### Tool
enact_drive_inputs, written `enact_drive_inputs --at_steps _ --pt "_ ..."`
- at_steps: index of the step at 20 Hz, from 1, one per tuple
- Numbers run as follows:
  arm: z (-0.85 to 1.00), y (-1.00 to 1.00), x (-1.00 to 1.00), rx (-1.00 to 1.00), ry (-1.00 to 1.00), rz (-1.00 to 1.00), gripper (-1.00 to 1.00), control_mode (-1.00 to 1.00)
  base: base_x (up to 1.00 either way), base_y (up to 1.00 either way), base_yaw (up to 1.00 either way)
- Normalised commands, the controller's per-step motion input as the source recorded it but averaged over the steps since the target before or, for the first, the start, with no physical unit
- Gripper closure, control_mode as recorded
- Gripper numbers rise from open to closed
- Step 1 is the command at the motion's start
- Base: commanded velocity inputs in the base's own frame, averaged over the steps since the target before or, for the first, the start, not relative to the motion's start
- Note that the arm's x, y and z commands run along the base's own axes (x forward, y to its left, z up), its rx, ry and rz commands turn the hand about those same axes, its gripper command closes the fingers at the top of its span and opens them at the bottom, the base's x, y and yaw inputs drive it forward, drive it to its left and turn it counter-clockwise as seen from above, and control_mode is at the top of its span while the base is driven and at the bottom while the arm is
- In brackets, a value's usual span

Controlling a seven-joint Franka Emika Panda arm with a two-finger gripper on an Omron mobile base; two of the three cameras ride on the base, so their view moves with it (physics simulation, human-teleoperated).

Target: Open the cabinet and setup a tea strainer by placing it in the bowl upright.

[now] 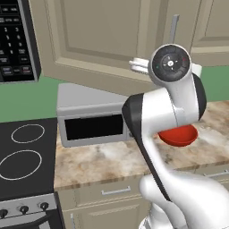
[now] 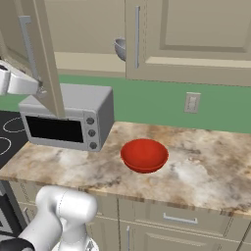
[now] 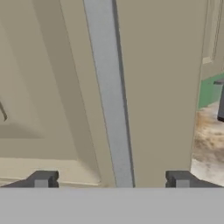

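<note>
Cabinet door stands swung out from the wall, and its edge faces the right base camera, so the inside is open to see. Its long silver handle runs straight up and down, and in my hand view it passes between my two fingertips, which stand wide apart on each side of it and do not touch it. My gripper is therefore spread and holds nothing. In the opened space, at the lower shelf, the tea strainer sits as a small grey half-sphere, partly hidden behind the edge of the next door; I cannot tell which way its mouth points. The bowl rests on the marble counter, mouth up, to the right of the microwave and well apart from the strainer above.
</note>
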Motion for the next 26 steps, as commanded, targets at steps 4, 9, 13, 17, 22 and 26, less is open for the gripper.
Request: enact_drive_inputs --at_steps 4,9,13,17,22,26 --pt "0.36 -0.18 -0.71 0.23 0.0 0.13 -1.0 -1.0 0.0 0.0 0.0" --pt "0.02 -0.54 -0.71 0.47 0.0 0.12 -1.0 -1.0 0.0 0.0 0.0" --pt "0.0 -0.56 -0.37 0.56 0.0 0.03 -1.0 -1.0 0.0 0.0 0.0" --pt "0.0 -0.61 -0.09 0.53 0.0 0.0 -1.0 -1.0 0.0 0.0 0.0" --pt "-0.14 -0.51 0.0 0.54 0.0 0.0 -1.0 -1.0 0.0 0.0 0.0" --pt "-0.41 -0.42 0.17 0.55 0.08 0.0 -1.0 -1.0 0.0 0.0 0.0"
